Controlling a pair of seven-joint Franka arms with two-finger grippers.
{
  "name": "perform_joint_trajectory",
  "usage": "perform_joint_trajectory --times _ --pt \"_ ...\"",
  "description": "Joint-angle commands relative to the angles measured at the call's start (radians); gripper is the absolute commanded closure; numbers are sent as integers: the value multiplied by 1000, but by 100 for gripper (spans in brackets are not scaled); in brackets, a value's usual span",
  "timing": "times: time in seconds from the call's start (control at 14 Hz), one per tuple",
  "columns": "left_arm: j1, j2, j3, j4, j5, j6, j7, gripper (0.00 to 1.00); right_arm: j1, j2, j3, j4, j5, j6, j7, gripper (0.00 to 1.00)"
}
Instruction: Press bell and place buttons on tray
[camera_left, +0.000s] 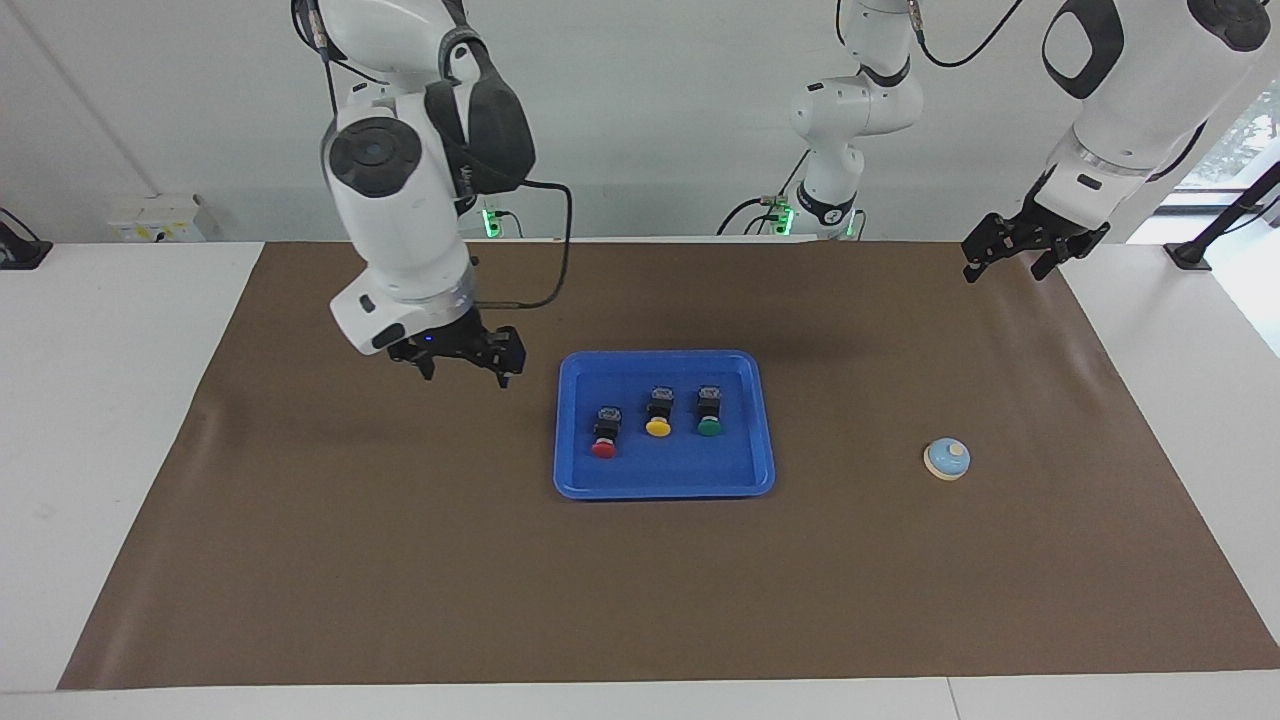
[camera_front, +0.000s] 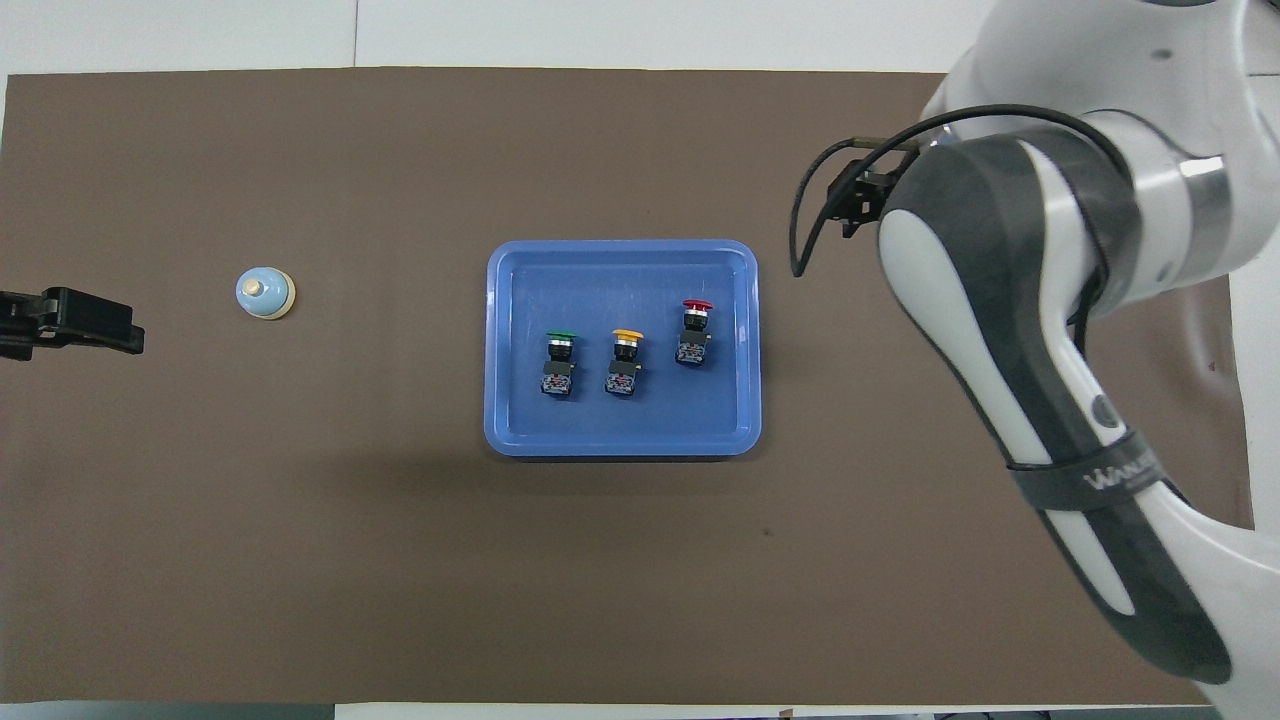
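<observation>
The blue tray lies mid-mat. Three buttons rest in it in a row: red, yellow and green. The light-blue bell stands alone on the mat toward the left arm's end. My right gripper hangs open and empty above bare mat beside the tray, toward the right arm's end; overhead its arm hides most of it. My left gripper waits open and raised at the mat's edge at the left arm's end.
A brown mat covers the table between white margins. The right arm's big white links cover the mat at its own end in the overhead view. A black cable loops off its wrist.
</observation>
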Motion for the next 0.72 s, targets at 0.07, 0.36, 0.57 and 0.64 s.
perform_joint_trajectory --times 0.07,0.36,0.57,0.64 --pt "1 -5 1 9 -2 -8 0 0 -107 -71 10 -24 -12 -54 -207 0" --pt "-11 -4 1 5 5 76 6 0 -179 -262 12 -187 -12 -69 -253 0" --pt "-1 16 1 -32 5 165 9 100 -202 -395 12 -321 -12 -63 -252 0" --pt "2 47 1 -44 5 214 9 100 -216 -398 18 -320 -12 -69 -253 0"
